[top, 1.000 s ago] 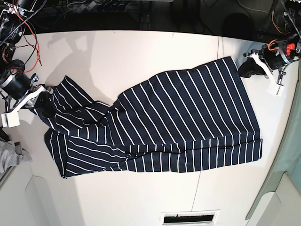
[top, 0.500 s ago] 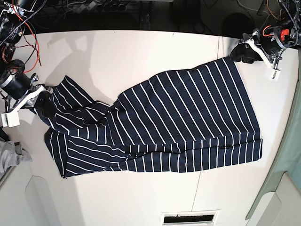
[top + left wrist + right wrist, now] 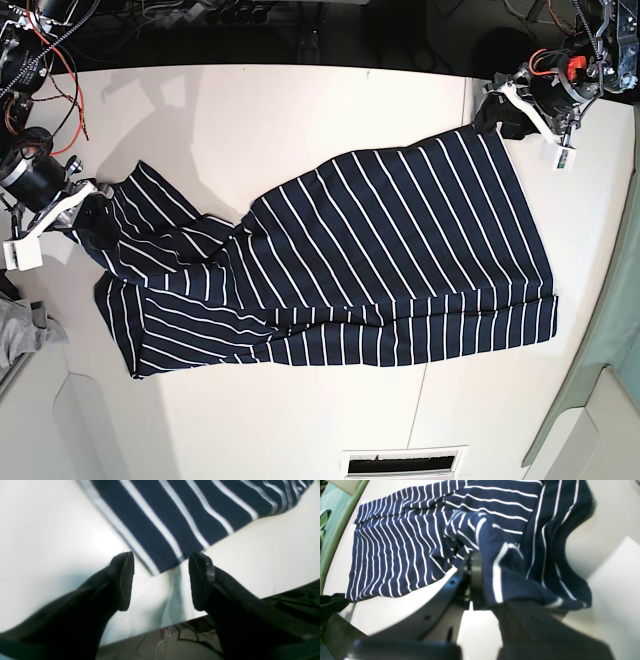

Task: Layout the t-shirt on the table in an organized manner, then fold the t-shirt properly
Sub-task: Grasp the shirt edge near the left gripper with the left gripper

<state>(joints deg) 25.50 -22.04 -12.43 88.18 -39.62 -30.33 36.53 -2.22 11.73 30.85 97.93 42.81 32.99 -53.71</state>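
The table (image 3: pixel 250 110) carries everything: a broad white top with a thin dark seam (image 3: pixel 465 100) running across it near the right end as the base view shows it. The t-shirt (image 3: pixel 400 250), navy with thin white stripes, lies lengthwise across the middle of the table, its hem end toward the right edge flat and fairly square, its other end toward the left edge bunched and twisted into folds. That unevenness looks like the reason for the present hold: the layout step is not yet done, and the crumpled end needs pulling out before any fold. The right gripper (image 3: pixel 88 215) sits at the left edge of the table, jaws closed on the t-shirt; in its wrist view the fabric (image 3: pixel 510 562) drapes over and between the jaws, lifted off the surface, seemingly a sleeve or shoulder region, though which I cannot tell. The left gripper (image 3: pixel 497 112) hovers at the far right corner of the garment, near the table's back edge, jaws spread wide and holding nothing; its wrist view shows the hem corner (image 3: pixel 160 565) just ahead of the two black fingers (image 3: pixel 122 580), between them but apparently not pinched. Judgement: it is placed to take that corner so both ends can be tensioned. A small grey cloth (image 3: pixel 25 330) lies off the left edge.
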